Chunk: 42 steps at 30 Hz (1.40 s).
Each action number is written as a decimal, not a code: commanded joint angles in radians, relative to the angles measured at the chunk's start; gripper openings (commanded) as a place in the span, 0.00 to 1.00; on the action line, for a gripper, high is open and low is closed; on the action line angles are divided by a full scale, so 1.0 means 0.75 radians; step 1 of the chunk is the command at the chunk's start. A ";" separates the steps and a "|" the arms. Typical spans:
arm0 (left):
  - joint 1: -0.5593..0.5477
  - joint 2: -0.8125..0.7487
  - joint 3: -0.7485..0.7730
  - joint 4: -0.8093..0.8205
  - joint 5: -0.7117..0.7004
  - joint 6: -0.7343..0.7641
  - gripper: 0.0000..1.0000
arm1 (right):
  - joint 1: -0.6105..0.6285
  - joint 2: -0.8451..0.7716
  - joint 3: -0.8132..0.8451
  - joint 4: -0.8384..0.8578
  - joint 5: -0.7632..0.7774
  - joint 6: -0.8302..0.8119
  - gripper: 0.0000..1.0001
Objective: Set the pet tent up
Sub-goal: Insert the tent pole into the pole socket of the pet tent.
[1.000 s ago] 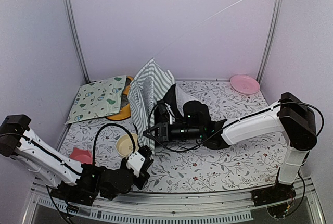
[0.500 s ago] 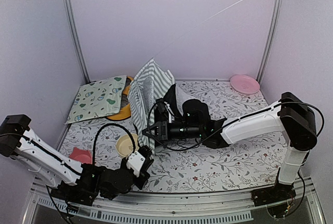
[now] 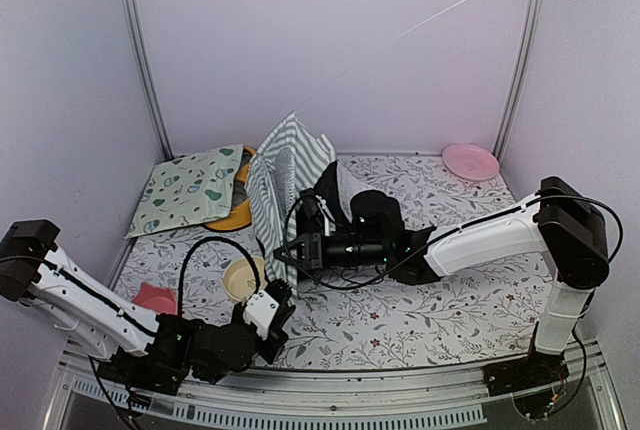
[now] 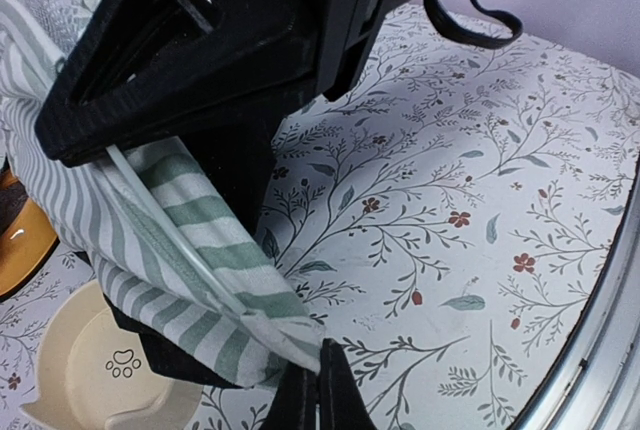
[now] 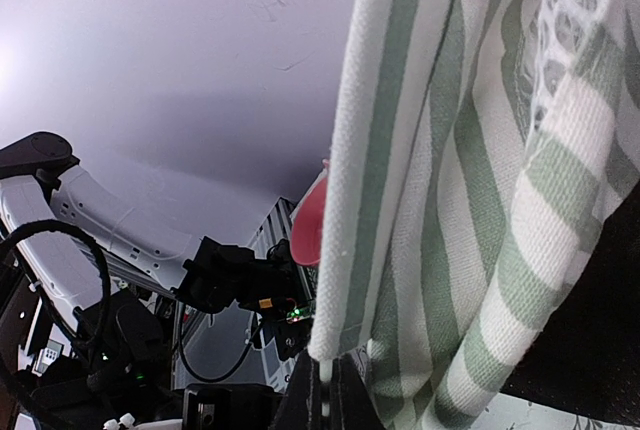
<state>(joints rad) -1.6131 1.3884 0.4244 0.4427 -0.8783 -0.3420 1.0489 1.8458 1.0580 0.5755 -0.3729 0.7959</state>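
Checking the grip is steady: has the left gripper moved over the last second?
No. The left gripper sits just as close to the cream bowl as before, jaws shut on the tent corner.

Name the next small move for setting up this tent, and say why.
Probably ease the left gripper toward the near edge, away from the right gripper. Both jaws look shut on the striped hem of the pet tent, close together, and the fabric hangs bunched in a narrow fold; spreading the hem should start opening it.
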 commanded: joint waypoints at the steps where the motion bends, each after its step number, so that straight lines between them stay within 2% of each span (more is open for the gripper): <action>1: -0.076 0.015 0.005 -0.012 0.240 0.000 0.00 | -0.135 -0.034 0.049 0.147 0.307 -0.025 0.00; 18: -0.043 -0.026 -0.017 -0.001 0.229 -0.004 0.00 | -0.094 -0.028 -0.034 0.173 0.278 0.028 0.00; 42: -0.026 -0.028 0.013 -0.011 0.241 0.034 0.00 | -0.070 0.013 -0.019 0.180 0.244 0.100 0.00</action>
<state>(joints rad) -1.6005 1.3811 0.4232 0.4412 -0.8566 -0.3408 1.0492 1.8458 1.0245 0.6079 -0.3813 0.8619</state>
